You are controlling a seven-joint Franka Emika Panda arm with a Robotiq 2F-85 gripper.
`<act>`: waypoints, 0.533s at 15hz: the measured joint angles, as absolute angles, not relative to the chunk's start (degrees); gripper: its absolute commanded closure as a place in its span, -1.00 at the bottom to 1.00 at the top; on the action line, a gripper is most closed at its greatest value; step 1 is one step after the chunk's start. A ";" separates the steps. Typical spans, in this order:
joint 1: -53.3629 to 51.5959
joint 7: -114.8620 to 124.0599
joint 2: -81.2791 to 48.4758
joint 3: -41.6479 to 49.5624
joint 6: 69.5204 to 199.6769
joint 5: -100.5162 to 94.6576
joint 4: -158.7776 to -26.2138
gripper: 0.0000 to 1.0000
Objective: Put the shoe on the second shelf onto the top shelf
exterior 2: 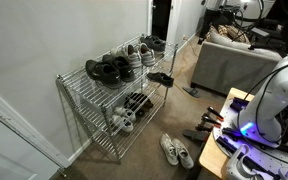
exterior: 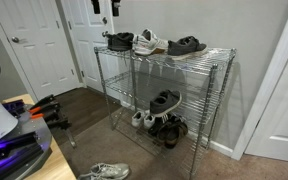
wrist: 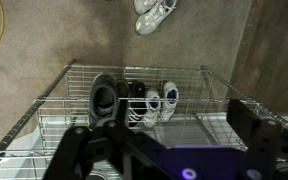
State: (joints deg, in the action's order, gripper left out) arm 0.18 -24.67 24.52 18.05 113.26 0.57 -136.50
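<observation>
The shoe (exterior: pixel 165 100) lying on the second shelf (exterior: pixel 189 108)
Black upper over a thick whitish sole; in the wrist view the gripper (wrist: pixel 164 150) stands wide open.

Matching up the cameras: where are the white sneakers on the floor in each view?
In an exterior view: white sneakers at the bottom edge, left of centre.
In an exterior view: lower centre.
Wrist view: top edge, centre.
Shared landmark: the wire rack.

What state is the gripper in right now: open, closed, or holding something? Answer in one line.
Gripper: open, fingers spread wide, holding nothing.
</observation>
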 measured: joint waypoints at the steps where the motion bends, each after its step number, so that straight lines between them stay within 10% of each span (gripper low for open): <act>1: 0.19 -24.67 23.52 18.13 113.96 0.93 -136.50 -1.00; 8: -1.18 -35.64 3.18 20.53 132.49 15.64 -131.02 -1.00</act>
